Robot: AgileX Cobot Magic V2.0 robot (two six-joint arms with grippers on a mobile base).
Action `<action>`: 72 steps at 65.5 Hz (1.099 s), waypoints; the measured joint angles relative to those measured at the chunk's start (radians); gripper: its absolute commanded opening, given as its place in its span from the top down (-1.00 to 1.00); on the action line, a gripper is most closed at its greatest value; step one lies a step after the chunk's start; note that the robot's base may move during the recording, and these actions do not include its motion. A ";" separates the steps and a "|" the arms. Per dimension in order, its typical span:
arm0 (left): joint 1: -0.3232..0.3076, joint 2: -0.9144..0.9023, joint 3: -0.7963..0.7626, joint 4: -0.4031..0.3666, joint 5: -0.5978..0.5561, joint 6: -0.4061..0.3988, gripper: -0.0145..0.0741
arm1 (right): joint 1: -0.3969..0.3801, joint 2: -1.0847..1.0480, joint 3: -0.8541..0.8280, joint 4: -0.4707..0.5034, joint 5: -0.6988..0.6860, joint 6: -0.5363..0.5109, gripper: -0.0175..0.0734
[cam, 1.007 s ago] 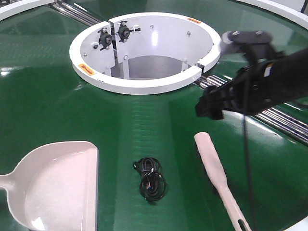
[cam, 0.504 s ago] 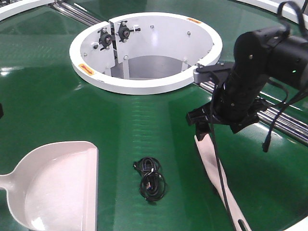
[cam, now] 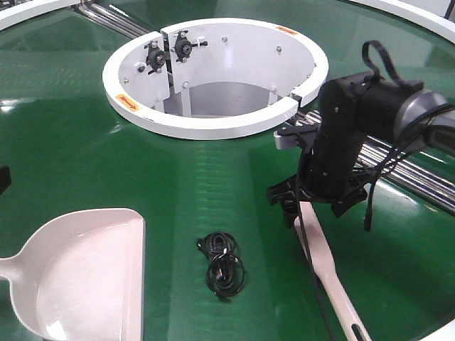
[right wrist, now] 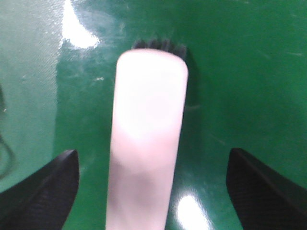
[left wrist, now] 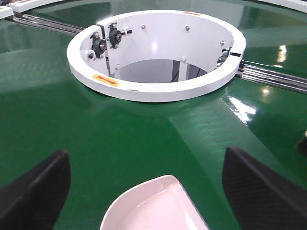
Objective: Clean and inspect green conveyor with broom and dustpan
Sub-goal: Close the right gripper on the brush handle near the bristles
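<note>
The pale pink broom point(cam: 328, 266) lies on the glossy green conveyor point(cam: 85, 156) at the right, handle towards the near edge. My right gripper point(cam: 307, 206) hangs over the broom's head, which it hides in the front view. In the right wrist view this gripper point(right wrist: 151, 167) is open, its black fingertips wide on either side of the broom point(right wrist: 146, 134), touching nothing. The dustpan point(cam: 85, 277) rests at the near left. My left gripper point(left wrist: 146, 167) is open at the left edge of the front view.
A coiled black cable point(cam: 222, 263) lies between dustpan and broom. The white ring-shaped opening point(cam: 213, 124) sits at the middle back. Chrome roller bars point(cam: 416, 174) run off to the right behind my right arm.
My right arm has swung down and to the left, from beside the ring's right edge to over the broom's head. The broom, dustpan and cable have not moved.
</note>
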 measured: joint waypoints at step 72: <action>0.000 0.000 0.000 0.000 0.037 0.000 -0.67 | 0.000 0.025 -0.001 0.051 0.028 0.003 0.64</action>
